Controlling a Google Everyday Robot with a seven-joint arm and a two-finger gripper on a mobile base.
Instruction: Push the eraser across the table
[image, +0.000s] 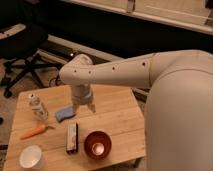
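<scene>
The eraser (72, 137) is a small black block with a pale strip on top. It lies on the light wooden table (117, 112) near the front, just left of the red bowl. My gripper (83, 108) hangs fingers-down over the middle of the table, behind the eraser and apart from it, next to the light-blue pad. The white arm reaches in from the right.
A light-blue pad (65, 114) lies left of the gripper. A clear bottle (37, 106) stands at the left. An orange carrot (35, 131) lies front left. A white cup (30, 157) stands at the front-left corner. A red bowl (97, 144) sits at the front. An office chair (22, 55) stands behind.
</scene>
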